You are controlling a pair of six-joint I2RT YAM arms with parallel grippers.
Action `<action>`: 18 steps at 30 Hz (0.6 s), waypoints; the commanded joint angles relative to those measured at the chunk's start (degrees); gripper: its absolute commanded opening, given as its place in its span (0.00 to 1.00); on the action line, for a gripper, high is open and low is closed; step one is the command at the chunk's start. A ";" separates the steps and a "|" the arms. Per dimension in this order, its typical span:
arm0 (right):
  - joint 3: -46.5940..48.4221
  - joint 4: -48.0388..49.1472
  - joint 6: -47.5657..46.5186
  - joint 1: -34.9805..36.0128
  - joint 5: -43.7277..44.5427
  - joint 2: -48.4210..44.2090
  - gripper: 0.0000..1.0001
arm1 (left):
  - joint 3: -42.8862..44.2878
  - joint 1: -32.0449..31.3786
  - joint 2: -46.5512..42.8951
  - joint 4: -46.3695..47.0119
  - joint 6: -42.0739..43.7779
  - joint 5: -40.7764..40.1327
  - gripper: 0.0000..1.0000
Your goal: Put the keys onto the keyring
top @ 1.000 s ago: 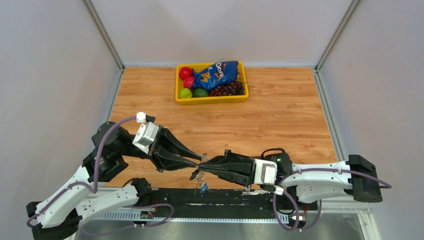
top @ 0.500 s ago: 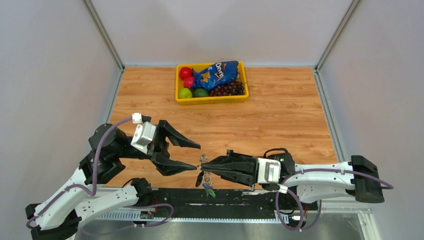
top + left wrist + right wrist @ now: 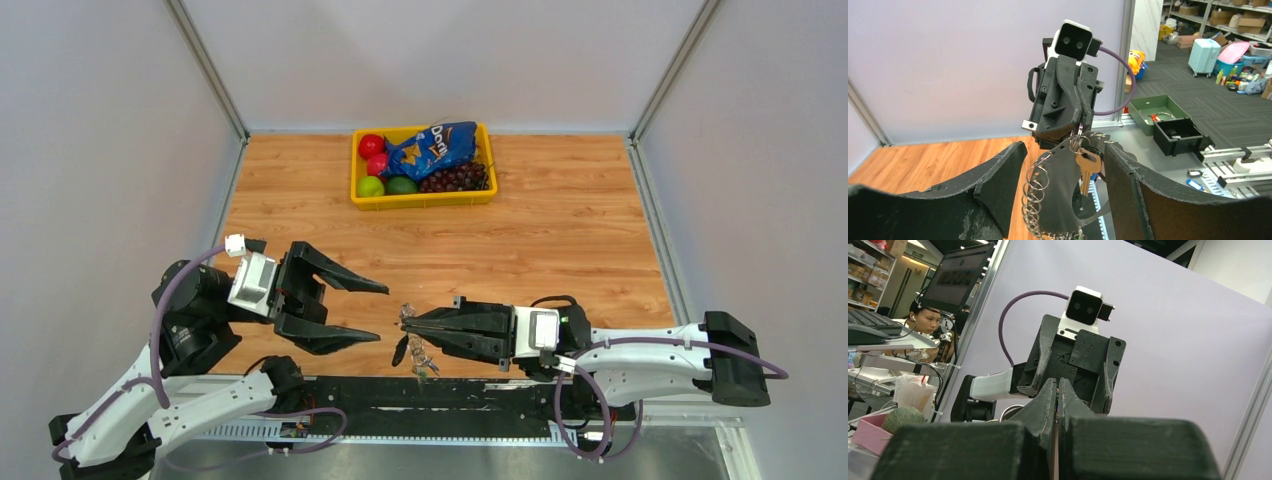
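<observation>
While the right pincer (image 3: 405, 319) is pressed together, pinching the keyring (image 3: 1060, 180), keys (image 3: 1087, 167) dangle just below its tips; left pincer (image 3: 383, 313) spread wide, empty, facing them, slightly apart.

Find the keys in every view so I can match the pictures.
Top external: the keys hang low centre, under the tip of the right hand.
Left wrist: centre, the keys dangle in the gap of the left hand.
Right wrist: not visible.
Shared landmark: the left hand, open in all three.
</observation>
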 commanded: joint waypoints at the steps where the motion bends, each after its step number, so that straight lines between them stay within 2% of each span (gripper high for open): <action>1: 2.10 3.41 3.94 0.15 3.12 0.03 0.00 | -1.01 0.18 0.22 4.91 -1.36 1.19 0.68; 18: 3.78 8.87 5.80 0.12 3.14 3.51 0.00 | -3.23 0.13 0.63 7.47 -1.60 2.21 0.50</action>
